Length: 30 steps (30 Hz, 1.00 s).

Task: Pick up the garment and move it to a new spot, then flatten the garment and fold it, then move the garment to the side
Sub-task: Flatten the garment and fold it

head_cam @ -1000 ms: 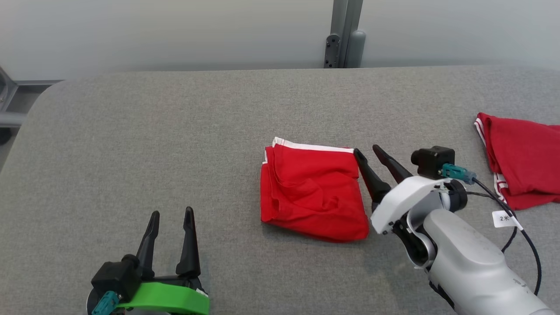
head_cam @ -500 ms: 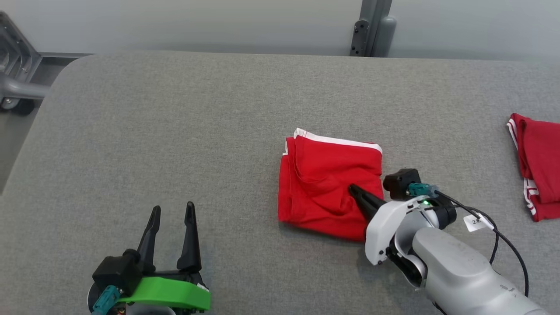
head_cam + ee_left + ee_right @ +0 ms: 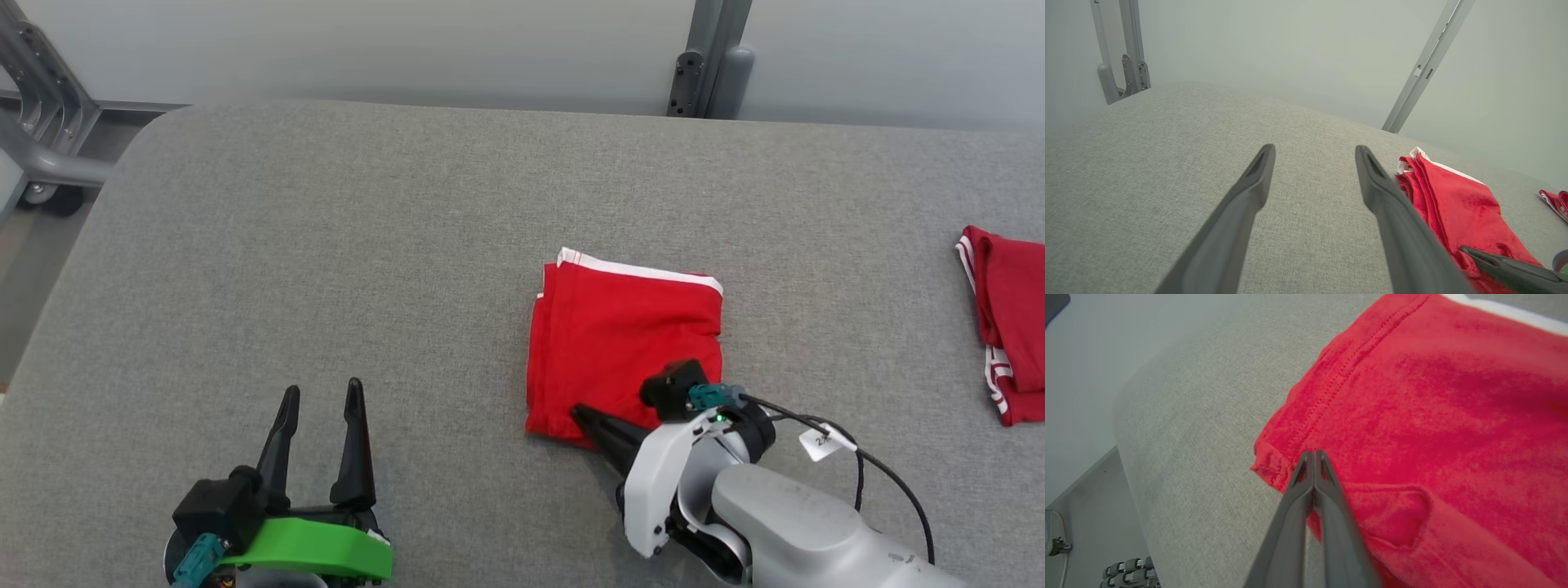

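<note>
Right hand [image 3: 581,412] is lying clenched, tips touching the near left corner of the folded red garment [image 3: 624,335] on the desk [image 3: 326,245]; pinching cloth or not, I cannot tell. If flattening, it should be pressing lightly, sweeping outward without dragging layers.

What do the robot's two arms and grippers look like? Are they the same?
Each has two long, tapering dark fingers. The left gripper sits on a bright green bracket with a black block and teal plug. The right gripper joins a white shell and pale grey forearm; a black cable with a small white tag runs along it.
</note>
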### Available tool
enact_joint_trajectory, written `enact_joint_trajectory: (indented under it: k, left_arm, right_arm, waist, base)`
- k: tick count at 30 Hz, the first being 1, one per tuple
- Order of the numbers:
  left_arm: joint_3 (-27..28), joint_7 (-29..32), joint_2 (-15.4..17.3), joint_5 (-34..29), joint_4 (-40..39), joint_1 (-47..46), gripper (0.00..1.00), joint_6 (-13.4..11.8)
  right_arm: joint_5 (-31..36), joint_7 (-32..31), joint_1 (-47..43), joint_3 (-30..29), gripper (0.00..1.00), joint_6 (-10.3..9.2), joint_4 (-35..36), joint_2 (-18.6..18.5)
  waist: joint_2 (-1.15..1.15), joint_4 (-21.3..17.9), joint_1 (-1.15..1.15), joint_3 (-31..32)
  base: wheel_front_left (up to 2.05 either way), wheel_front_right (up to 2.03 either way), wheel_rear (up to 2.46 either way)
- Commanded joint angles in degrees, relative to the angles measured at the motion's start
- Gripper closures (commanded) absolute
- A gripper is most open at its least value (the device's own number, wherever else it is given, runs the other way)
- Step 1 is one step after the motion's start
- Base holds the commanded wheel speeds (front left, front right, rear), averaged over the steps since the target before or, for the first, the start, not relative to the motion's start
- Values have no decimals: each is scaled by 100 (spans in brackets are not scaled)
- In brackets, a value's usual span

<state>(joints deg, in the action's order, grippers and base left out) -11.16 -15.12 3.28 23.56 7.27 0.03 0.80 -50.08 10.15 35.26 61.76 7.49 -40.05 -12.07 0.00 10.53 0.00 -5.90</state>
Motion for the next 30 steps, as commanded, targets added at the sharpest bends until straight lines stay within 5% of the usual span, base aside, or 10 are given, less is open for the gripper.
enact_joint_trajectory:
  k: [1, 11, 17, 18, 20, 22, 30]
  left_arm:
    - [15, -1, 5, -97, -10, 31, 0, 18]
    - [35, 0, 23, -85, 47, 98, 0, 16]
    - [63, 0, 89, -109, 25, 163, 0, -11]
    - [67, 0, 107, -110, 16, 164, 0, -15]
    - [73, 0, 127, -144, -4, 149, 0, -22]
    - [73, 0, 170, -175, -15, 118, 0, -30]
    - [154, 0, 182, -228, 50, 3, 0, -74]
  right_arm:
    - [-89, -21, -77, 139, 100, 0, 21, -5]
    - [-363, 302, 153, 736, 100, 0, -229, 249]
    - [-93, 508, 342, 107, 100, 0, -12, 92]
    - [55, 512, 338, -210, 95, -1, 101, 34]
    - [430, 503, 108, -861, 56, 0, 337, -52]
    - [873, 506, -157, -1555, 0, 0, 592, -109]
    - [2518, 506, -1540, -4071, 0, 0, 1696, 164]
  waist:
    - [0, -19, 0, 18]
    - [0, -78, 0, 147]
    - [0, -239, 0, 327]
    - [0, -282, 0, 355]
    - [0, -370, 0, 408]
    - [0, -465, 0, 456]
    - [0, -839, 0, 581]
  base:
    - [0, 0, 0]
    - [0, 0, 0]
    - [0, 0, 0]
    - [0, 0, 0]
    - [0, 0, 0]
    - [0, 0, 0]
    - [0, 0, 0]
